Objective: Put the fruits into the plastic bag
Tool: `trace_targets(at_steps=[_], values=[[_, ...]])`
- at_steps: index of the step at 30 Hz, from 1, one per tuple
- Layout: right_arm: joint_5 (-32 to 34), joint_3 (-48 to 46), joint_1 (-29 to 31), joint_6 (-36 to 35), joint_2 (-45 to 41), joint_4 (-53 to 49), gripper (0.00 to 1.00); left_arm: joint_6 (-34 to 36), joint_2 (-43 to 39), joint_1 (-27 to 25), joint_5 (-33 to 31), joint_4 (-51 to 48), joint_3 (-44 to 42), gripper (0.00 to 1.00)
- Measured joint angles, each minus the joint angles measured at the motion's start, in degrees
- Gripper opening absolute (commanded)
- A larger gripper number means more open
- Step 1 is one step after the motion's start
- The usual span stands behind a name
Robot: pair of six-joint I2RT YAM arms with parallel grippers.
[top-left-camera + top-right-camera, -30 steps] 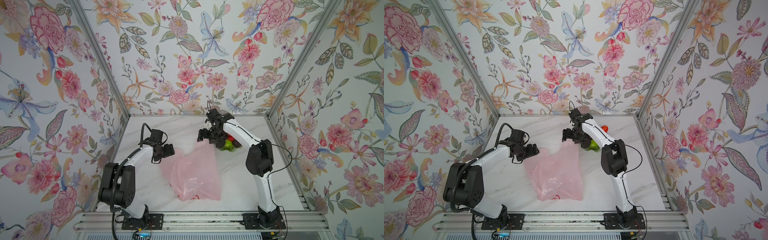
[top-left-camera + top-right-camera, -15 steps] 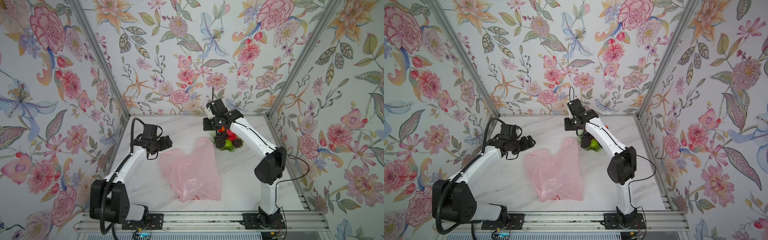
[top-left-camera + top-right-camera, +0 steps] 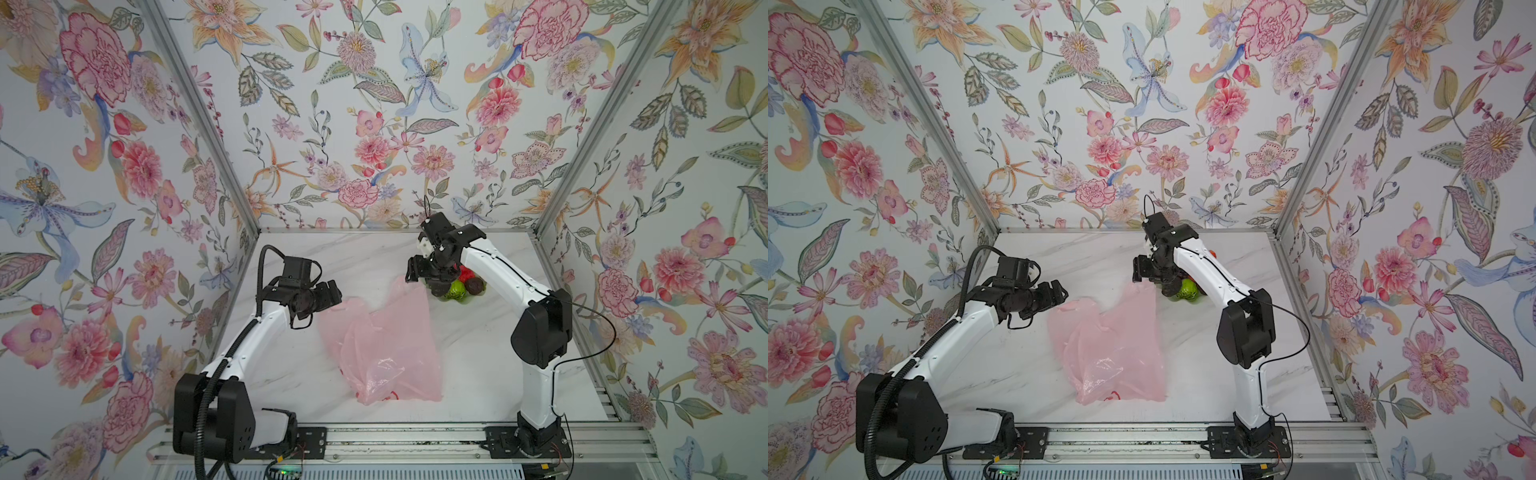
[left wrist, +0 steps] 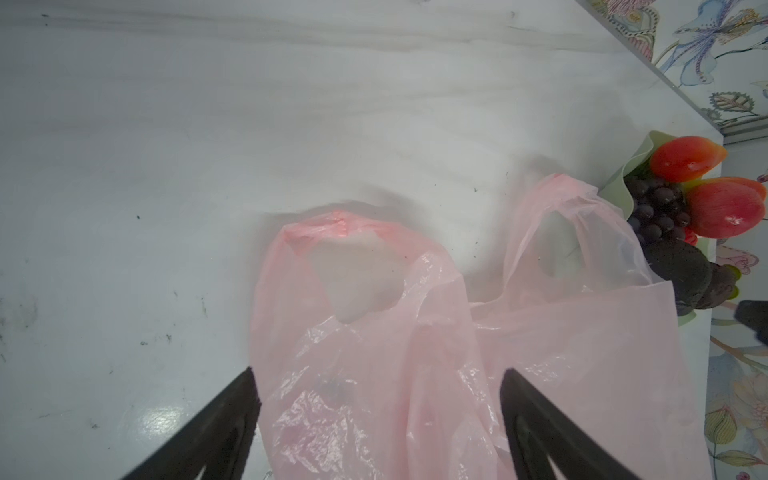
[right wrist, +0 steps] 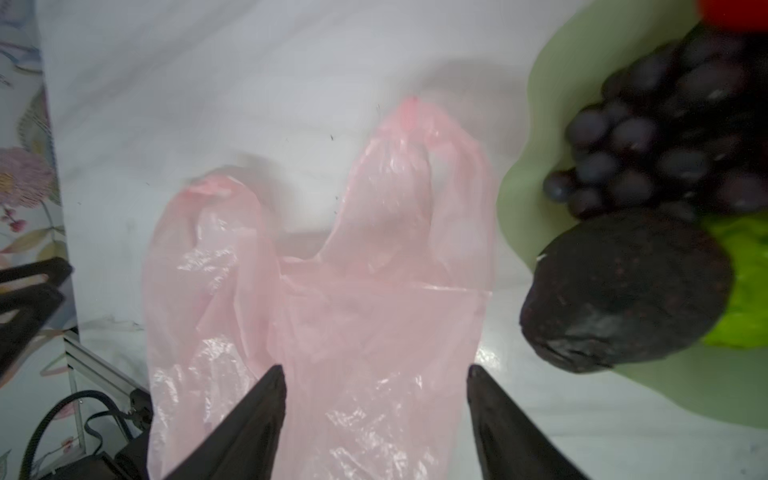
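Both arms have risen near the thin, crinkly pink plastic bag (image 3: 386,345), limp mid-surface (image 3: 291,374). My left claw (image 3: 336,292) and right claw (image 3: 413,274) gape empty. It's flimsy, slippery film, so I'd pinch its loop handles (image 4: 340,220). Small toy fruits (image 3: 461,286) sit heaped in a pale green dish (image 5: 519,178) alongside. White marble underneath, floral walls (image 3: 374,104) close.

Two mangoes (image 4: 685,158), one grape bunch (image 4: 656,208), one bag (image 4: 374,353), one dish (image 5: 523,195)

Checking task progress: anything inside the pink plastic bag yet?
No fruit shows through the plastic bag; it lies slack on the table, with only red prints near its bottom. The crumpled folds there blur the view. The fruits sit in the green dish beside it.
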Motion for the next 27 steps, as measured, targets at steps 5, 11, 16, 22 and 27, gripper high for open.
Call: trace_targets(at_steps=[5,11,16,22,27], values=[[-0.79,-0.55,1.53,0.7,2.29,-1.75,0.72,0.61,0.0,0.0,0.02,-0.02,0.0,0.93],[-0.72,-0.15,1.75,1.31,4.85,-1.99,0.73,1.46,0.0,0.0,0.02,-0.22,0.0,0.93],[4.48,4.35,1.9,1.53,8.04,-6.1,0.77,2.08,0.0,0.0,0.02,-0.24,-0.35,0.93],[8.79,5.81,1.77,1.25,7.52,-9.84,0.79,2.05,0.04,0.0,0.26,0.26,-2.43,0.93],[4.09,3.63,1.68,0.24,7.67,-8.76,0.8,2.05,0.63,0.0,0.46,0.48,-2.86,0.93]])
